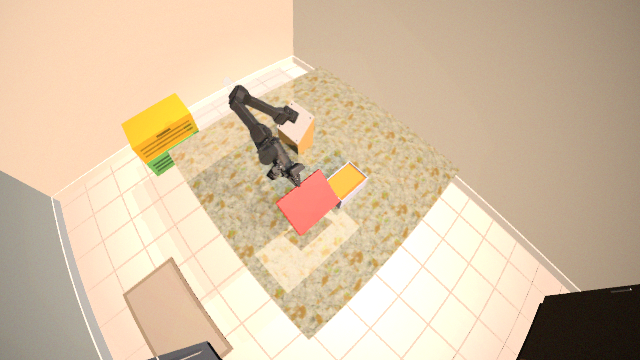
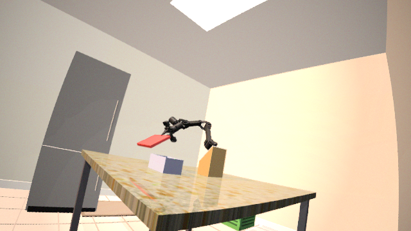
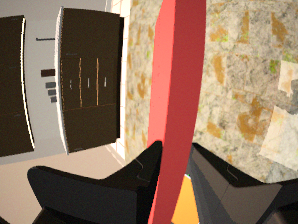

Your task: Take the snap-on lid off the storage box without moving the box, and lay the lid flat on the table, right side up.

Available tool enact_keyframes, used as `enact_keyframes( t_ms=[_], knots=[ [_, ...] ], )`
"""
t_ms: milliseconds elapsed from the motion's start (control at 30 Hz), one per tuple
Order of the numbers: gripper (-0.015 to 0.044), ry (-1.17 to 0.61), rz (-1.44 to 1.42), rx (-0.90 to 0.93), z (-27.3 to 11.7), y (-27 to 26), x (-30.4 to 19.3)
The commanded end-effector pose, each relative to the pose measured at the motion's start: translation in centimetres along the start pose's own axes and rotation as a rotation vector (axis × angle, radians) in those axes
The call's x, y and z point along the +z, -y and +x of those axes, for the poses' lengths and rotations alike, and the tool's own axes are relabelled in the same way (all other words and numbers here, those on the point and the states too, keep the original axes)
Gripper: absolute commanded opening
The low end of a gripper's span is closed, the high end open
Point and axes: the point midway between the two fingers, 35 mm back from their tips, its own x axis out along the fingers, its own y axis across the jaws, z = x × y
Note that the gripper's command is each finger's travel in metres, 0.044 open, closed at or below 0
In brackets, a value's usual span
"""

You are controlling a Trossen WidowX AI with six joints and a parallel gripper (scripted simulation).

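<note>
The gripper (image 1: 296, 178) is closed on one edge of the red lid (image 1: 308, 201) and holds it in the air above the table (image 2: 225, 189). In the top view, the storage box (image 1: 356, 192) stands open at 2 o'clock from the lid, showing its orange inside.

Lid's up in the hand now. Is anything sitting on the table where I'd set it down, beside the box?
Nothing visible does. The hand grips the red lid by one edge, raised above the table. The open storage box lies partly beneath it; the patch below the lid's free end shows nothing standing on it.
</note>
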Motion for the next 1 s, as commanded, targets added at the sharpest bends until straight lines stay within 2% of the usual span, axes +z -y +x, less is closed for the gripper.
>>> enact_keyframes(
  t_ms=[0, 400, 967],
  knots=[
    [0.0, -0.002, -0.003, 0.02, -0.2, -0.5, 0.8],
    [0.0, -0.001, -0.004, 0.021, -0.4, -0.4, 3.1],
    [0.0, 0.0, -0.004, 0.021, 0.5, 1.1, 2.7]
  ],
)
